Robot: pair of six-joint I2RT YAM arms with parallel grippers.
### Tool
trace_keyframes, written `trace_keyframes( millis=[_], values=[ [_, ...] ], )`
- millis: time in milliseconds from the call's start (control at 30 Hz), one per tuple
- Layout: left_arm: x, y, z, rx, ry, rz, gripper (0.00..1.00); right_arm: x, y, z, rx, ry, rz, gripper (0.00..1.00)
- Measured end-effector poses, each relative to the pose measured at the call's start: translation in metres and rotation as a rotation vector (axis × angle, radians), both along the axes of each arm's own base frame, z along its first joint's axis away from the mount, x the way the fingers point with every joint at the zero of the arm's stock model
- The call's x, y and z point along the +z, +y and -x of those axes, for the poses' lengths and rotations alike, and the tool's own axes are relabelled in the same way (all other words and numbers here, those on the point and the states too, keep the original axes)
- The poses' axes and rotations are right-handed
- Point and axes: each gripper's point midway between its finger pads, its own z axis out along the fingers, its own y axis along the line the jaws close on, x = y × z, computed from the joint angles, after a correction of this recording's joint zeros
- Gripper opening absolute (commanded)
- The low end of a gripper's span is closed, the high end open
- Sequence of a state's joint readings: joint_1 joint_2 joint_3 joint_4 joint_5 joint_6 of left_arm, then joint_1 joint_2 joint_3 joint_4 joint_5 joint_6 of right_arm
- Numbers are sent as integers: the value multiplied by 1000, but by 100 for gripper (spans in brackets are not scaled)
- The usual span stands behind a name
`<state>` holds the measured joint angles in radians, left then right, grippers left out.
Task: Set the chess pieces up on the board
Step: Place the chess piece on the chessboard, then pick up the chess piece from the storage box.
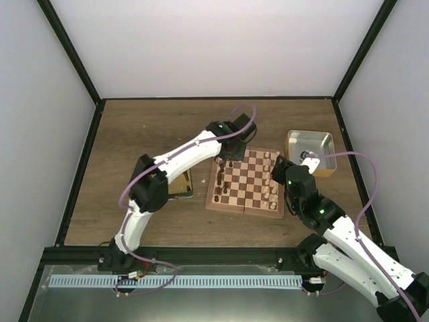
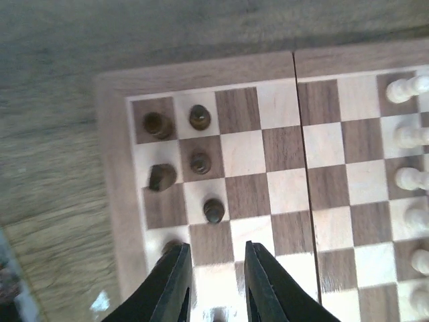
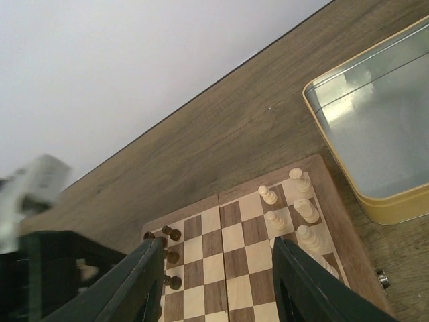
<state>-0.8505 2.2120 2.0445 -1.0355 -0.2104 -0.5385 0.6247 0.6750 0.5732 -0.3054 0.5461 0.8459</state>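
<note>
The board [image 1: 244, 184] lies mid-table. Several dark chess pieces [image 2: 200, 162] stand on its left squares, and another peeks from behind my left finger [image 2: 173, 282]. Cream chess pieces [image 3: 275, 219] line the right side. My left gripper [image 2: 216, 247] hovers over the far left corner of the board [image 2: 281, 188]. Its jaws stand slightly open, with bare squares and a dark blur low down between them. My right gripper [image 3: 218, 243] hangs open above the board's right part [image 3: 231, 258], holding nothing. In the top view the left gripper [image 1: 226, 159] and right gripper [image 1: 277, 166] flank the board.
A shiny gold tin [image 1: 315, 171] sits just right of the board's far corner, and its rim [image 3: 402, 201] shows in the right wrist view. Another tin [image 1: 182, 184] lies under my left forearm. Black frame posts and white walls close in the table.
</note>
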Motion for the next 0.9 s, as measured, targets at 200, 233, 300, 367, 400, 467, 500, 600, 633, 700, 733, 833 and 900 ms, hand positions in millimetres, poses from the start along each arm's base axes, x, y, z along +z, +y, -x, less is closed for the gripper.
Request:
trace_keyframes(
  millis=[200, 233, 300, 367, 400, 467, 500, 600, 633, 700, 733, 833, 900],
  values=[
    [61, 46, 16, 71, -110, 55, 32, -2, 2, -1, 7, 7, 2, 47],
    [65, 61, 19, 99, -124, 58, 32, -3, 3, -1, 9, 10, 5, 47],
    [67, 92, 24, 163, -143, 69, 33, -5, 5, -3, 17, 18, 8, 47],
    [59, 125, 29, 238, -141, 69, 35, -8, 8, -5, 24, 28, 11, 47],
    [53, 138, 31, 271, -134, 67, 36, -10, 9, -5, 28, 33, 14, 47],
    [32, 166, 37, 341, -105, 53, 39, -13, 12, -7, 35, 44, 17, 47],
    [22, 175, 39, 366, -88, 44, 40, -15, 13, -8, 38, 49, 20, 47],
    [-12, 195, 49, 419, -20, 28, 39, -20, 16, -10, 48, 67, 28, 47],
    [-21, 200, 52, 433, 3, 24, 37, -21, 17, -10, 50, 70, 30, 47],
    [-34, 205, 54, 451, 34, 30, 34, -21, 19, -12, 55, 73, 29, 47],
    [-40, 207, 53, 459, 50, 38, 33, -21, 20, -13, 57, 74, 29, 47],
    [-53, 209, 47, 476, 77, 64, 30, -18, 23, -15, 64, 70, 22, 47],
    [-59, 206, 43, 475, 91, 90, 29, -17, 24, -15, 67, 67, 19, 47]
  ],
)
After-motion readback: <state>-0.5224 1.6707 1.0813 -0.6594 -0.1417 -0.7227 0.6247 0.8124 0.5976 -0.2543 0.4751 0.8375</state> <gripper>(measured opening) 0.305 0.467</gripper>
